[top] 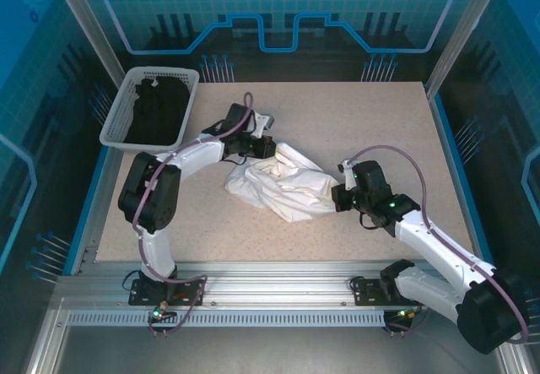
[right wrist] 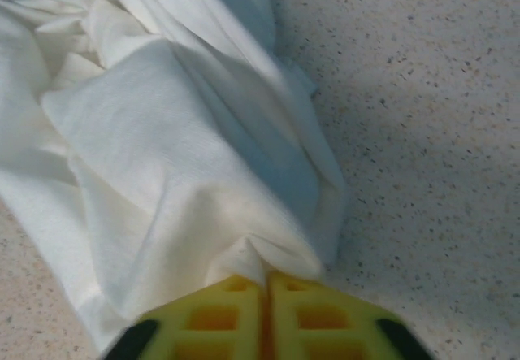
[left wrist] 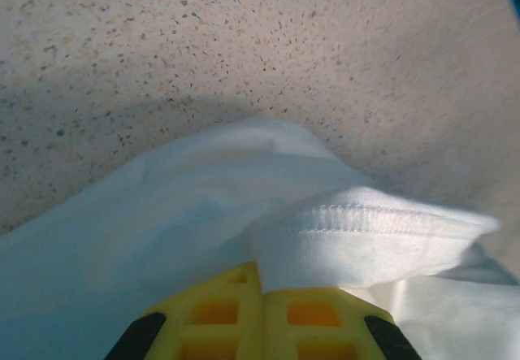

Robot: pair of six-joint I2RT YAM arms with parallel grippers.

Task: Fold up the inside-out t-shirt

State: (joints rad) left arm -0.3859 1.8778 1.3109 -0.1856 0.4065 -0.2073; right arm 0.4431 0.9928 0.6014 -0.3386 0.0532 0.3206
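Note:
The inside-out t-shirt lies bunched and wrinkled in a white heap mid-table, between the two arms. My left gripper sits at the heap's far left end. In the left wrist view its yellow fingers are pressed together, shut on a stitched hem of the t-shirt. My right gripper meets the heap's right end. In the right wrist view the right gripper is shut on a small fold of the t-shirt, with the cloth puckering out just above the fingertips.
A white basket holding a black garment stands at the table's far left corner. Bare speckled tabletop lies behind and right of the shirt. Metal frame posts stand at the back corners.

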